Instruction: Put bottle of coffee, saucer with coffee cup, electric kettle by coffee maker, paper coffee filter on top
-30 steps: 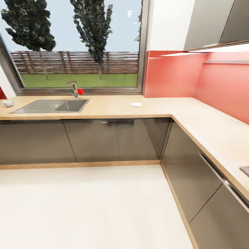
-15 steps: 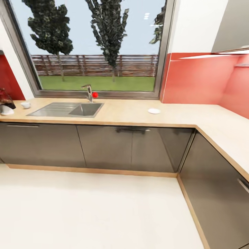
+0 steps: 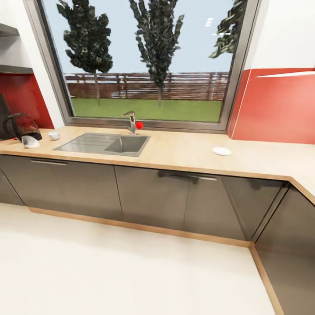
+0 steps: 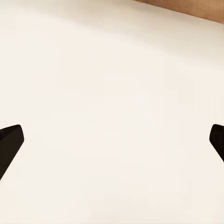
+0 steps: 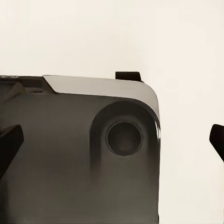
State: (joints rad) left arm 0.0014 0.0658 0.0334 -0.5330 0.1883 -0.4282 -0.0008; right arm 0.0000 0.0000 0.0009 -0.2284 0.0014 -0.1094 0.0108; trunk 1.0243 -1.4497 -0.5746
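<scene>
On the table (image 3: 183, 153): one electric kettle (image 3: 22, 125), one paper coffee filter (image 3: 29, 141), one coffee cup (image 3: 54, 135), one saucer (image 3: 222, 151). Left end effector (image 4: 112, 142) and right end effector (image 5: 112, 142) both released, spread wide.

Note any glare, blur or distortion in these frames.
Head view: wide-angle lens bends the window frame; glossy cabinet fronts mirror the floor; kettle slightly soft. Left wrist view: pale, washed-out floor. Right wrist view: dark robot base close and soft.

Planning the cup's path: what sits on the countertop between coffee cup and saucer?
In the head view, the sink with its tap lies between coffee cup and saucer.
</scene>
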